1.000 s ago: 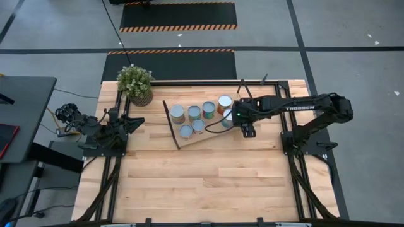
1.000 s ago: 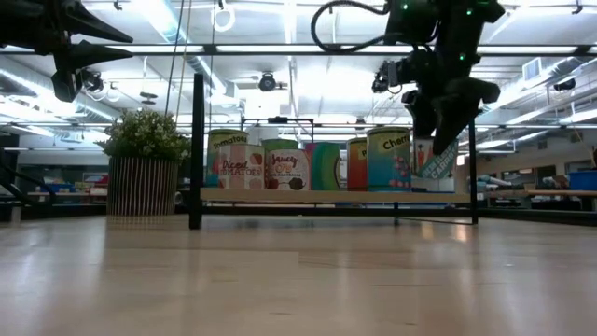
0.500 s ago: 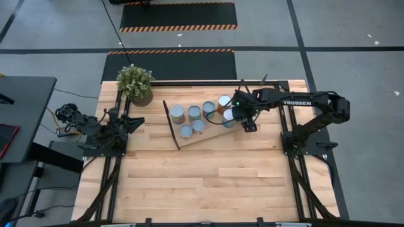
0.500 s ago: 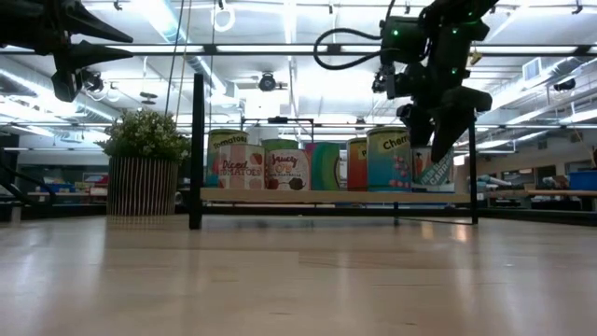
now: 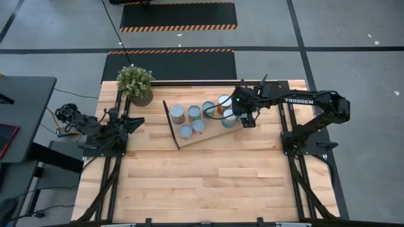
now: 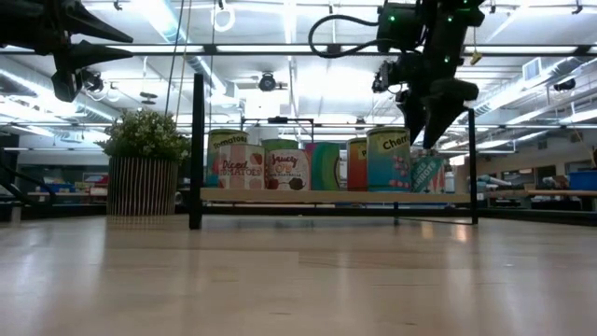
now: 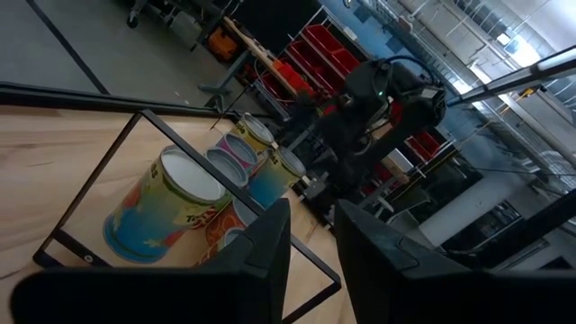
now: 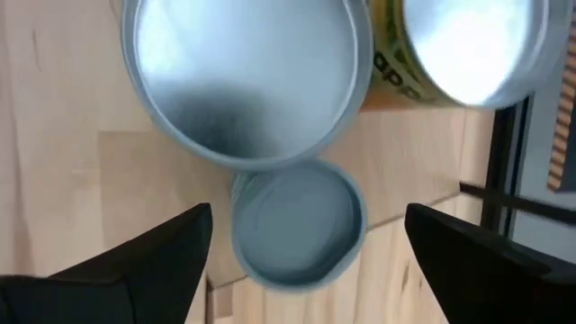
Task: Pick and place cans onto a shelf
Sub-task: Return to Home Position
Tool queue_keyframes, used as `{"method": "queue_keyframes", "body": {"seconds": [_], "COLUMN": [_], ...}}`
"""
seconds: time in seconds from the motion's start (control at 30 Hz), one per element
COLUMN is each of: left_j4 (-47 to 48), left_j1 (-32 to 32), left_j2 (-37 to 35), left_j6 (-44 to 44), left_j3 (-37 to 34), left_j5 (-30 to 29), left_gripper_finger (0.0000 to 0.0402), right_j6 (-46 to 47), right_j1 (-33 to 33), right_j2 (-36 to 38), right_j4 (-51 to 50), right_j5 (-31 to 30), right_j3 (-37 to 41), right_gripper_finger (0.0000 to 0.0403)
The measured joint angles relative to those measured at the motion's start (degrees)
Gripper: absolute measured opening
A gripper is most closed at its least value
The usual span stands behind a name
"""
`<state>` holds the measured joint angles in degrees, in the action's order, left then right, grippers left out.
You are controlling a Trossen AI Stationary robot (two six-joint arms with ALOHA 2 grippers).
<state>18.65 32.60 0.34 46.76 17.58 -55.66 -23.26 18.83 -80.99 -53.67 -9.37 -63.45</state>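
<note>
Light-wood worktop (image 5: 189, 183), contents listed left to right. Left gripper (image 5: 137, 120): parked at the worktop's left edge, fingers slightly apart, empty, in the same place as a second ago. Plant (image 5: 134, 82): far-left corner, clear of the work. Shelf (image 5: 211, 133): set askew near the middle of the far edge, carrying all eight cans (image 5: 177, 114) in two rows; none stands on the bare worktop. Last can (image 6: 427, 174): at the shelf's right end, nearest the right arm. A second ago it stood upright between the fingers. Now it is free of them and still stands upright. Right gripper (image 6: 431, 126): has lifted off that can and hangs just above it, fingers (image 8: 153, 261) spread wide, holding nothing. Judgement: placing appears complete. What remains is the right arm's retreat to rest.
</note>
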Motion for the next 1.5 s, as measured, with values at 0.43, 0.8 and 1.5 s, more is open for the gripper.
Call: {"method": "queue_keyframes", "body": {"seconds": [0.43,0.8,1.5], "left_j4": [0.0,0.0,-7.04], "left_j1": [0.0,0.02,-1.74], "left_j2": [0.0,0.0,-0.02], "left_j6": [0.0,0.0,-6.82], "left_j3": [0.0,0.0,0.0], "left_j5": [0.0,0.0,4.41], "left_gripper_finger": [0.0096,0.0096,0.0096], "right_j6": [25.64,44.58,65.94], "right_j1": [-3.58,-12.45,-5.68], "right_j2": [5.61,27.17,57.21], "right_j4": [-2.65,15.54,41.32], "right_j5": [4.95,-3.82,-5.31], "right_j3": [-5.33,10.52,40.16], "right_gripper_finger": [0.0375,0.0375,0.0319]}}
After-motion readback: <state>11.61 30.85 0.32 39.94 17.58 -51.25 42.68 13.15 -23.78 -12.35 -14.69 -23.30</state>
